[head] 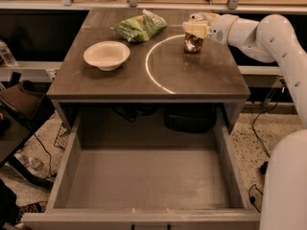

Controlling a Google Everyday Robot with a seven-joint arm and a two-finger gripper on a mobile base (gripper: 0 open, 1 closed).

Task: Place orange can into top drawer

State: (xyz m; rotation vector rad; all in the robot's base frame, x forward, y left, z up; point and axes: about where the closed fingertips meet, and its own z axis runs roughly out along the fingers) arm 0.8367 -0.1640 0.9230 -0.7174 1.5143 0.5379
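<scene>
The orange can (193, 43) stands upright at the back right of the tabletop (192, 80). My gripper (194, 28) reaches in from the right on the white arm (249, 32), and its pale fingers (192, 28) are closing around the can's upper part. The can's silver top shows just above them. The top drawer (148, 181) is pulled wide open below the table's front edge, and a black object lies at the back of its floor.
A white bowl (106, 54) sits on the left of the tabletop. A green chip bag (140, 27) lies at the back middle. A bright curved line (149, 66) runs across the top. Cables lie on the floor at the left, and a dark brown bag sits on black furniture there.
</scene>
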